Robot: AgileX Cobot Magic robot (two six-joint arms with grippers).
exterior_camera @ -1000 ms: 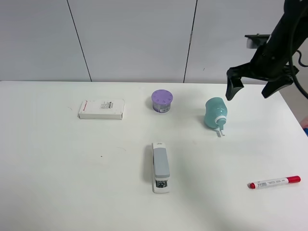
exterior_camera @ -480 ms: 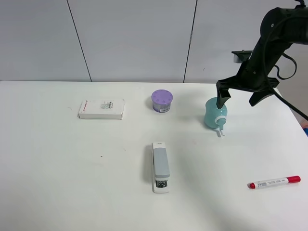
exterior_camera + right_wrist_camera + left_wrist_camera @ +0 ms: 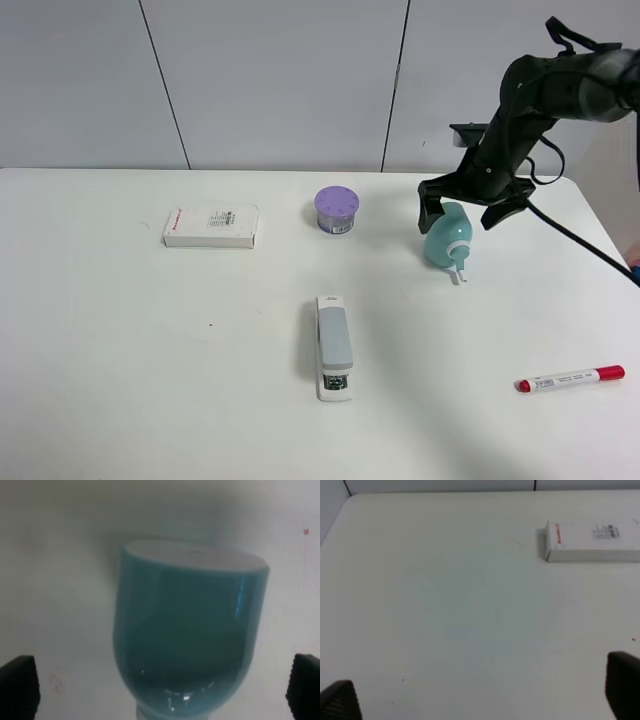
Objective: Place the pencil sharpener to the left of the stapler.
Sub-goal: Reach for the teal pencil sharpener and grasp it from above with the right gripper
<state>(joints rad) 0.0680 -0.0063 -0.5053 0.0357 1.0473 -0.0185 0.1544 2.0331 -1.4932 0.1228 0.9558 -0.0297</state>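
Note:
The mint-teal pencil sharpener (image 3: 447, 241) lies on its side at the table's right rear, its white collar and crank nub pointing toward the front. My right gripper (image 3: 462, 213) hangs open just above it, one finger on each side, touching nothing. In the right wrist view the sharpener (image 3: 187, 625) fills the middle between the two dark fingertips (image 3: 18, 689). The grey-and-white stapler (image 3: 333, 347) lies lengthwise near the table's middle front, left of the sharpener. My left gripper (image 3: 482, 694) is open over bare table, and the exterior view does not show it.
A flat white box (image 3: 211, 226) lies at the rear left, also seen as the white box (image 3: 592, 541) in the left wrist view. A purple round lidded container (image 3: 336, 210) stands behind the stapler. A red-capped marker (image 3: 570, 378) lies at the front right.
My right arm has swung left and down from the far right. Its open gripper now straddles the sharpener. Nothing on the table has moved.

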